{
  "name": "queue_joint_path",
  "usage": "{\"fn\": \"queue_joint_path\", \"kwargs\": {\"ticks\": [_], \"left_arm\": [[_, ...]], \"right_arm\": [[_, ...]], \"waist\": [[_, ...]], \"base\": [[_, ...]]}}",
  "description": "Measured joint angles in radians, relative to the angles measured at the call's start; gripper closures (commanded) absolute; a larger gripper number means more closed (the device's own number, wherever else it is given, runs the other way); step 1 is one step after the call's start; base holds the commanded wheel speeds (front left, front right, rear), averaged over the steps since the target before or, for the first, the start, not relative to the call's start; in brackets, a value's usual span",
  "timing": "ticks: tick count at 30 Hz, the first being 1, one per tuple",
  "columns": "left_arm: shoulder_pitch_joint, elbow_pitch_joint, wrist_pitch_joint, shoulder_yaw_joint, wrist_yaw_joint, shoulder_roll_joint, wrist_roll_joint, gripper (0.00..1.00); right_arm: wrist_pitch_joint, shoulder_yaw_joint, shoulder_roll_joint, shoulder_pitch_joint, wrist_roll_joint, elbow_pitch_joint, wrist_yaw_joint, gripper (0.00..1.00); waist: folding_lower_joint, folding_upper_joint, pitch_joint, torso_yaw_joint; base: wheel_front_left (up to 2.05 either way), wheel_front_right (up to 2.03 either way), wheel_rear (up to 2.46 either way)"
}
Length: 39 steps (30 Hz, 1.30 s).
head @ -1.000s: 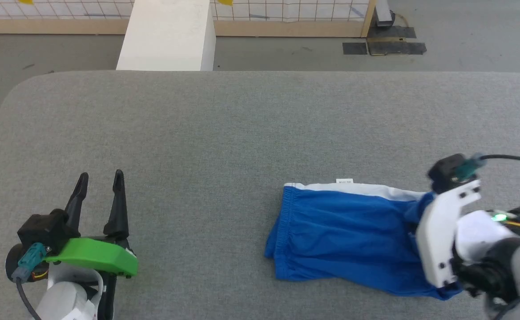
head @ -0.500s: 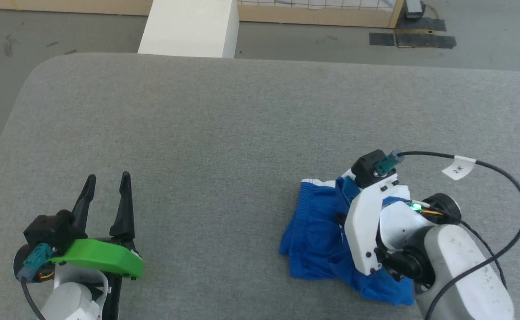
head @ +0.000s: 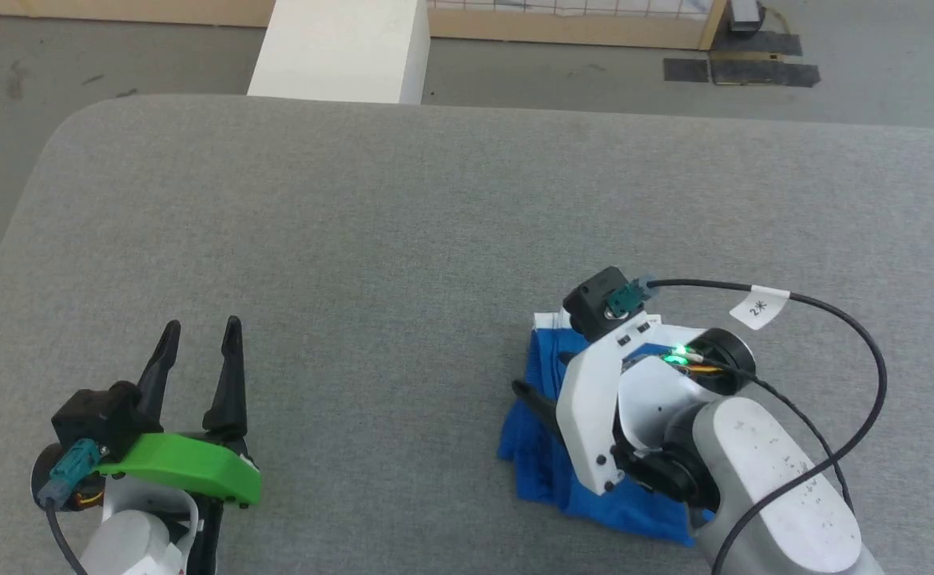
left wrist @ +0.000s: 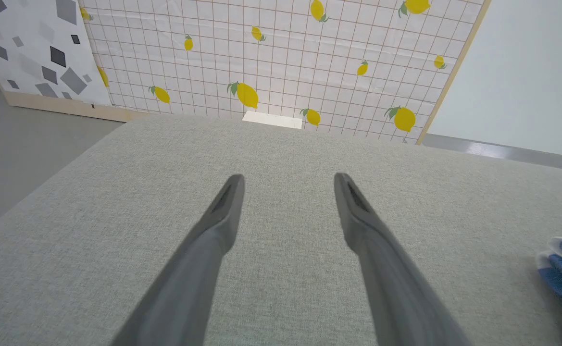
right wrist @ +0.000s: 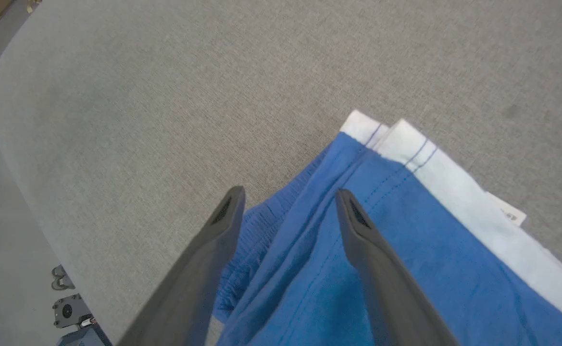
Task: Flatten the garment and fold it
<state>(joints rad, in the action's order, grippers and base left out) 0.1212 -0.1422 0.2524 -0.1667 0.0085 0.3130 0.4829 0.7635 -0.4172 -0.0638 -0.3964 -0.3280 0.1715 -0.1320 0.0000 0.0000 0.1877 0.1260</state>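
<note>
Grey woven cloth covered the tabletop, which ran wide across the head view with rounded corners. Over its near right part the right arm reached in from the lower right, its pale forearm angled up and to the left and its wrist tipped downward above the garment. The garment lay there in a bunched, folded heap of royal-blue fabric, its white band along the far edge, partly hidden beneath that wrist. In the right wrist view the right hand had its two dark fingers spread well apart, pointing down over the blue layers near the doubled white corner; nothing was pinched between them. At the near left, well apart from the garment, the left hand hung well above bare cloth with its fingers pointing away from the robot and likewise spread, empty. A white tag on the black cable by the right wrist read "2" followed by a mark I could not make out. A small white label stuck out beside the garment's white band, its print too small to read.
</note>
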Motion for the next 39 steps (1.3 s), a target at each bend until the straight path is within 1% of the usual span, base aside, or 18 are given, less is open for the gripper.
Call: {"fn": "queue_joint_path", "kwargs": {"ticks": [2,4,6,9,11,14,17,20,27,31,32,33,34,36,39], "left_arm": [[0.000,-0.004,0.000,-0.001,0.000,0.000,0.000,0.00],[0.000,-0.004,0.000,-0.001,0.000,0.001,0.000,0.00],[0.000,-0.003,0.000,-0.001,0.000,0.002,-0.001,0.00],[-0.002,0.003,0.000,0.000,0.002,0.002,-0.002,0.00],[-0.002,0.014,0.000,0.000,0.003,0.002,-0.008,0.00],[-0.002,0.029,0.002,0.000,0.011,0.002,-0.011,0.00],[-0.002,0.036,0.002,0.000,0.011,0.002,-0.011,0.00],[-0.002,0.038,0.002,-0.001,0.011,0.002,-0.011,0.00],[-0.002,0.034,0.002,0.000,0.009,0.002,-0.011,0.00],[-0.002,0.032,0.002,0.000,0.009,0.002,-0.011,0.00],[-0.002,0.031,0.002,0.000,0.009,0.002,-0.011,0.00],[-0.002,0.030,0.002,0.000,0.009,0.002,-0.011,0.00],[-0.002,0.030,0.002,0.001,0.009,0.002,-0.011,0.00],[-0.002,0.030,0.002,0.005,0.009,0.002,-0.011,0.00],[-0.009,0.038,0.002,0.020,0.010,0.007,-0.010,0.00]], "right_arm": [[-0.009,-0.008,-0.004,-0.002,-0.007,-0.033,0.000,0.00],[-0.025,0.007,-0.012,-0.002,-0.008,-0.079,0.000,0.00],[-0.041,0.050,-0.022,0.002,0.006,-0.121,0.000,0.00],[-0.046,0.148,-0.041,0.038,0.088,-0.169,0.000,0.00],[-0.033,0.221,-0.044,0.091,0.139,-0.189,0.000,0.00],[-0.003,0.287,-0.041,0.173,0.203,-0.199,0.000,0.00],[0.012,0.316,-0.022,0.231,0.221,-0.193,0.000,0.00],[0.014,0.318,-0.006,0.257,0.233,-0.167,0.000,0.00],[-0.005,0.304,0.010,0.260,0.240,-0.056,0.000,0.00],[-0.025,0.297,0.011,0.246,0.240,-0.016,0.000,0.00],[-0.025,0.296,0.012,0.240,0.235,-0.008,0.000,0.51],[-0.026,0.293,0.012,0.234,0.231,-0.002,0.000,0.80],[-0.030,0.289,0.011,0.227,0.230,0.005,0.000,1.00],[-0.035,0.272,0.012,0.215,0.230,0.014,0.000,1.00],[-0.033,0.209,0.004,0.189,0.231,0.024,0.000,1.00]], "waist": [[0.0000,0.0000,-0.006,-0.009],[0.0000,0.0000,-0.014,-0.020],[0.0000,0.0000,-0.022,-0.031],[0.0000,0.0000,-0.033,-0.048],[0.0000,0.0000,-0.039,-0.060],[0.0000,0.0000,-0.042,-0.073],[0.0000,0.0000,-0.035,-0.077],[0.0000,0.0000,-0.026,-0.077],[0.0000,0.0000,-0.009,-0.065],[0.0000,0.0000,-0.005,-0.059],[0.0000,0.0000,-0.005,-0.058],[0.0000,0.0000,-0.004,-0.058],[0.0000,0.0000,-0.004,-0.058],[0.0000,0.0000,-0.003,-0.062],[0.0000,0.0000,-0.003,-0.081]], "base": [[0.00,0.00,0.00],[0.00,0.00,0.00],[0.00,0.00,0.00],[0.00,0.00,0.00],[0.00,0.00,0.00],[0.00,0.00,0.00],[0.00,0.00,0.00],[0.00,0.00,0.00],[0.00,0.00,0.00],[0.00,0.00,0.00],[0.00,0.00,0.00],[0.00,0.00,0.00],[0.00,0.00,0.00],[0.00,0.00,0.00],[0.00,0.00,0.00]]}}
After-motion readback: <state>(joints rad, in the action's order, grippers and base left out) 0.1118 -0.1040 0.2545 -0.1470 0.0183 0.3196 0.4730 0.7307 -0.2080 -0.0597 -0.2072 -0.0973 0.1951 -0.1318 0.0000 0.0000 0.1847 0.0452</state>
